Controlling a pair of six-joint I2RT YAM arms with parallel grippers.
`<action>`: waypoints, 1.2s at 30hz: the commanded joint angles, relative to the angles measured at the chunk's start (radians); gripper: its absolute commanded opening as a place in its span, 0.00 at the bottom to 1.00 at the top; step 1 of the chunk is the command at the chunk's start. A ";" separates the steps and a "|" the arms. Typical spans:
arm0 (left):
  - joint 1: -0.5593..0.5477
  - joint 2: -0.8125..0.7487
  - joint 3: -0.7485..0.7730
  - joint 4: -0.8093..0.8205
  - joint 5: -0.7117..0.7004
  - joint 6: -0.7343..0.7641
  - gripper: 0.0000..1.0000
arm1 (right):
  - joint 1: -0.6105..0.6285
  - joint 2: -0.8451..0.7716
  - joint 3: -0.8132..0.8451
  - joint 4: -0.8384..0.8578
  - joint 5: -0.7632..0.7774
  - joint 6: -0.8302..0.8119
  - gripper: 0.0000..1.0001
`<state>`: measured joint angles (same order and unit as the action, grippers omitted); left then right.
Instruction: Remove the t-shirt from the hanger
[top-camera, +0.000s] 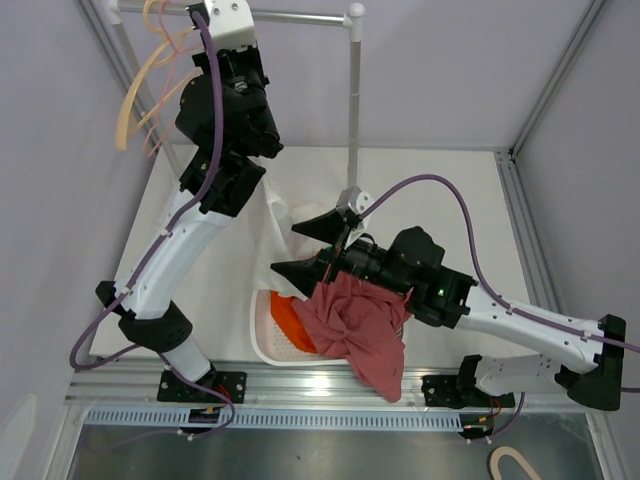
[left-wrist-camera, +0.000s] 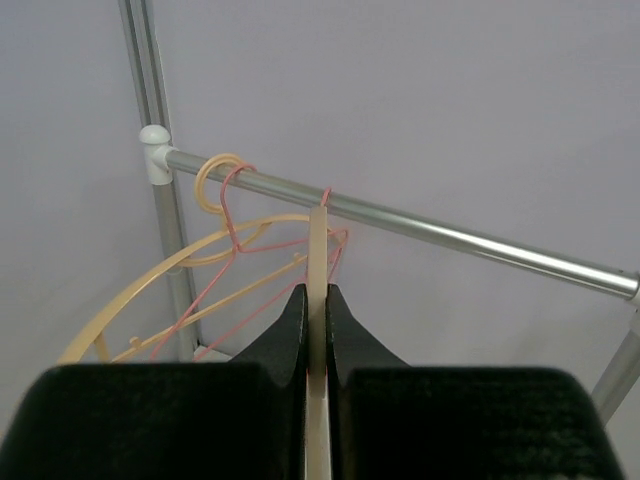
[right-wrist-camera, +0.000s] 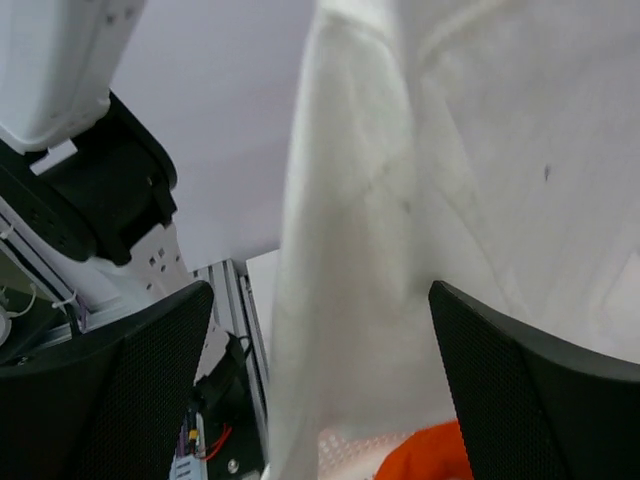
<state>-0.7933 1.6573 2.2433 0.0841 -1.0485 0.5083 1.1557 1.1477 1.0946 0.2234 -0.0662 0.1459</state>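
A white t-shirt (top-camera: 279, 214) hangs below my raised left arm; it fills the right wrist view (right-wrist-camera: 380, 190). My left gripper (left-wrist-camera: 317, 292) is up at the metal rail (left-wrist-camera: 430, 229) and is shut on a cream hanger (left-wrist-camera: 318, 240); in the top view it (top-camera: 217, 14) is mostly hidden under its white camera block. My right gripper (top-camera: 285, 247) is open, with its jaws on either side of the hanging white fabric (right-wrist-camera: 320, 292). I cannot tell whether the pads touch the fabric.
A dusty-red shirt (top-camera: 356, 327) lies in the basket below my right gripper. A white mesh basket (top-camera: 265, 335) with orange cloth (top-camera: 288, 318) sits under the t-shirt. Spare cream and pink hangers (top-camera: 140, 80) hang at the rail's left end. The rack's upright post (top-camera: 353, 100) stands mid-table.
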 joint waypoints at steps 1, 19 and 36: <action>-0.020 -0.020 -0.001 0.016 -0.044 0.030 0.01 | 0.012 0.036 0.082 0.123 -0.008 -0.060 0.92; 0.011 -0.030 -0.048 -0.003 0.001 -0.055 0.01 | 0.044 0.087 0.126 -0.008 0.058 -0.012 0.00; 0.134 0.202 0.254 0.010 0.074 0.032 0.01 | 0.210 -0.365 -0.295 -0.266 0.344 0.253 0.00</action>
<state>-0.6815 1.8912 2.4313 0.0383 -1.0279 0.5095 1.3468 0.8013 0.8326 0.0338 0.1898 0.3336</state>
